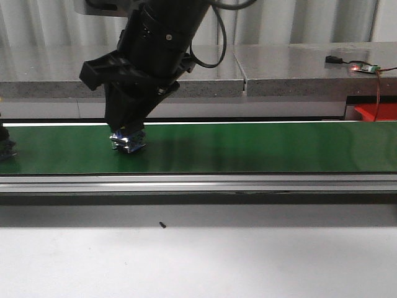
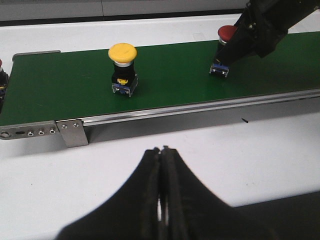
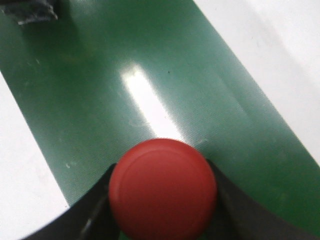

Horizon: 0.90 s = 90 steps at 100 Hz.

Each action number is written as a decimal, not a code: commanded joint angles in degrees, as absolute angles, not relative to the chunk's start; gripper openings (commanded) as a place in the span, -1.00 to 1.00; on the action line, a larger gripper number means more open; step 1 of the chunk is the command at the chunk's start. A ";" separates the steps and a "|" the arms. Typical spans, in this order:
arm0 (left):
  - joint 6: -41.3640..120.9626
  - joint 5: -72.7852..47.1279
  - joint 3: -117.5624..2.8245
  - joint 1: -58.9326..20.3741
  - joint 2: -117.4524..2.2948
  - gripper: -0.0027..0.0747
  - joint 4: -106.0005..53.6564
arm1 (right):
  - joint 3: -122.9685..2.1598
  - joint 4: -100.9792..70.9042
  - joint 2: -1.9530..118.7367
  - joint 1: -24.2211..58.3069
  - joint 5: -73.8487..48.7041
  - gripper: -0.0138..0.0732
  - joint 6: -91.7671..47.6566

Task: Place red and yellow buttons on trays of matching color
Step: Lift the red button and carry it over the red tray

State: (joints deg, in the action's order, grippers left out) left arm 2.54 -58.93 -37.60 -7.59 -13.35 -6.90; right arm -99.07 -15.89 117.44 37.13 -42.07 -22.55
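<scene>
1. In the front view the right gripper (image 1: 128, 133) covers the red button (image 1: 128, 144); only its metal base shows, and its cap is hidden.
2. The right wrist view shows only the red cap (image 3: 163, 188), cut off by the picture's edge; the body beneath is hidden.
3. A dark object (image 1: 5, 148) on the green belt (image 1: 260, 148) is cropped at the left edge and cannot be identified.
4. A red container (image 1: 377, 112) far right is cut off.
5. A black speck (image 1: 162, 225) near the belt is too small to tell.
</scene>
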 commanded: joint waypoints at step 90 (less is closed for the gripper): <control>2.27 -55.32 -38.91 -7.99 -13.98 -0.98 -7.63 | -81.00 -17.07 90.86 4.56 -37.98 -0.38 -23.05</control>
